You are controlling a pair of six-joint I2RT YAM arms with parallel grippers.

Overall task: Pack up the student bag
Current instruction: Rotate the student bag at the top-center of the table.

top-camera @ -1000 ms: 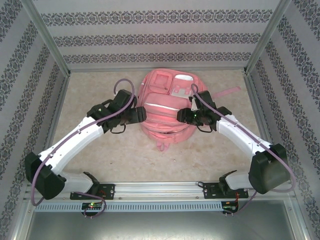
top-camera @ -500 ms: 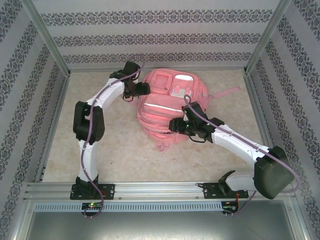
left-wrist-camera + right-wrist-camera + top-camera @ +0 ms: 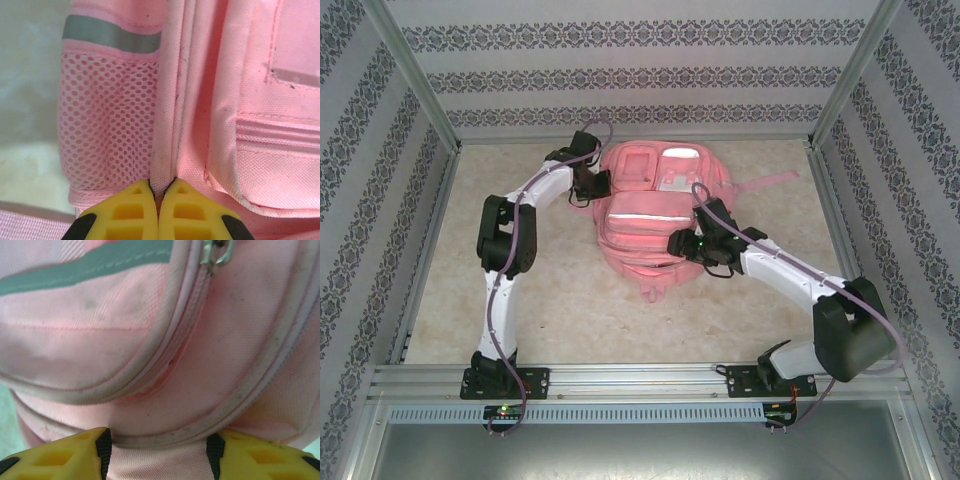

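The work area is a beige speckled bench (image 3: 560, 300) enclosed on three sides by walls (image 3: 640, 80) papered in grey patterned bands, with an aluminium rail (image 3: 640, 378) along the near edge.

Left arm: the left gripper (image 3: 162, 192) has its yellow fingers (image 3: 132, 212) closed together, clamped on a piped seam of the student bag (image 3: 645, 220). The seam runs straight up from the fingertips. To the left of the seam is a pink mesh side pocket (image 3: 107, 130), topped by a grey strip (image 3: 110, 32). To the right are flat pink fabric panels with stitched seams. In the top external view, this gripper (image 3: 595, 185) sits at the bag's far left edge, with the arm bent and reaching in from the left.

Right arm: the right gripper (image 3: 159, 440) has its fingers (image 3: 55, 457) partly apart, with a fold of bag fabric between them but not gripped. Above the fold a curved zip line rises to a metal zip pull (image 3: 217, 252). In the top external view, this gripper (image 3: 682, 243) rests on the bag's near right portion.

The student bag lies flat at the centre rear of the bench, front pockets facing up. One shoulder strap (image 3: 770, 183) extends to the right across the bench.
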